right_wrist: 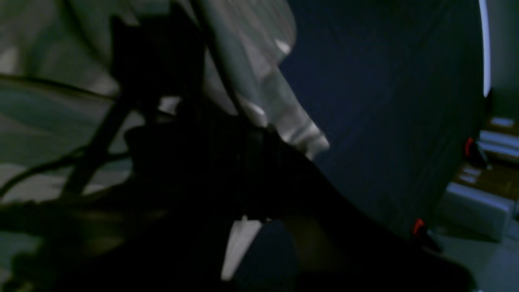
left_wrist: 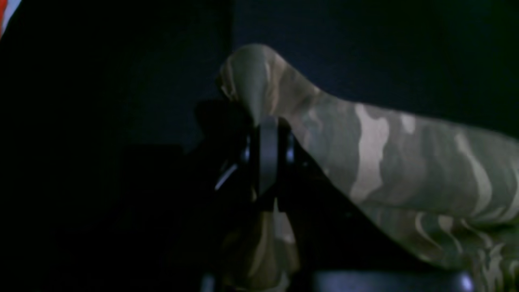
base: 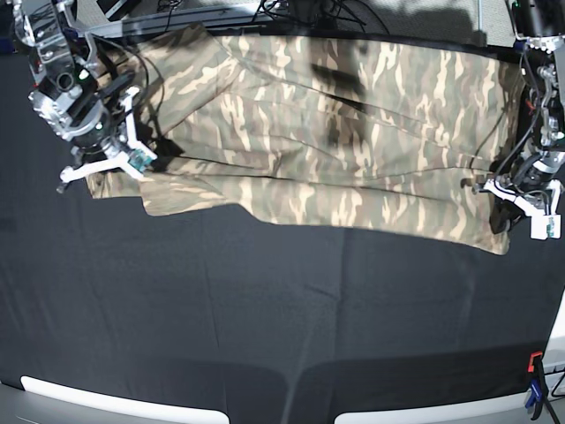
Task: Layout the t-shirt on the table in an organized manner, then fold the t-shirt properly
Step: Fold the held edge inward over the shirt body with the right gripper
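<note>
The t-shirt [base: 327, 141] lay spread across the far part of the table [base: 265, 318], stretched between the two arms, with the left gripper [left_wrist: 268, 121] clenched on a bunched fold that rose just above its jaws. The right gripper [base: 106, 159] was closed at the opposite edge — whether it had caught cloth could not be told, its wrist view being dark and blurred. If it had missed, any pull would likely drag the shirt askew — bunching it toward the left gripper.

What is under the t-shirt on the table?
Black table cloth shows all around the t-shirt, so it likely continues underneath. Whether anything else lies beneath cannot be seen; the fabric covers it.
</note>
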Tool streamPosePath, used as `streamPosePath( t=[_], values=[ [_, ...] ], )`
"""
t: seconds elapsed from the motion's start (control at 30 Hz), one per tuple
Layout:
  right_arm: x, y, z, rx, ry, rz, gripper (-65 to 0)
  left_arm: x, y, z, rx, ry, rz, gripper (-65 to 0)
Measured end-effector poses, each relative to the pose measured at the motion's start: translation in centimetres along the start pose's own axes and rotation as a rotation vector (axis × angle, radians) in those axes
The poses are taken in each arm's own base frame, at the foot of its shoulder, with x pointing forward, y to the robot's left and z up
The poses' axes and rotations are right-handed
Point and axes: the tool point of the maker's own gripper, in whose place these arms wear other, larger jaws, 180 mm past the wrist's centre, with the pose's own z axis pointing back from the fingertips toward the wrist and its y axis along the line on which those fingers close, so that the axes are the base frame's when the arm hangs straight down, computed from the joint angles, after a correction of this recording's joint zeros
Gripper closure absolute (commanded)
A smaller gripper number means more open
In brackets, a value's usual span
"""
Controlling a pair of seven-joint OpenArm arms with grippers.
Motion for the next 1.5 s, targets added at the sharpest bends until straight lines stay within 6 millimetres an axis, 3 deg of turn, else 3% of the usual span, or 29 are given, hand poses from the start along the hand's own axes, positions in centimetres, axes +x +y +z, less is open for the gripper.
streamPosePath(
  t=[0.2, 0.33, 0.47, 0.53, 0.83, 1.37, 1.4, 1.5],
  values=[
    [0.0, -2.4, 0.4, -0.086, 0.001, -0.042, 0.0, 0.2, 0.4, 0.5, 0.007, -0.004, 0.003, 0.0],
    [0.9, -2.4, 1.3, -0.091, -0.009, -0.043, 0.0, 0.1, 1.7, 2.8, 0.042, -0.009, 0.020, 0.0],
    [1.8, -2.7, 2.5, -0.102, -0.008, -0.042, 0.0, -1.5, 2.7, 4.9, 0.072, 0.026, 0.009, 0.0],
    [1.7, -1.9, 3.0, -0.084, -0.004, -0.037, 0.0, -2.7, 2.9, 5.4, 0.079, 0.065, 0.012, 0.0],
    [-2.8, 3.1, 5.0, 0.030, 0.129, 0.024, 0.0, -6.5, 3.0, 6.8, 0.082, 0.212, 0.014, 0.0],
    [-5.8, 6.6, 6.7, 0.140, 0.231, 0.011, 0.0, -8.9, 3.7, 8.0, 0.110, 0.312, -0.048, 0.0],
    [-5.9, 6.8, 6.8, 0.151, 0.237, -0.006, -3.6, -8.8, 3.8, 8.0, 0.110, 0.314, -0.051, 0.0],
    [-6.6, 7.1, 7.0, 0.169, 0.277, -0.025, -18.0, -8.5, 5.0, 8.3, 0.135, 0.341, -0.081, -25.6]
  ],
)
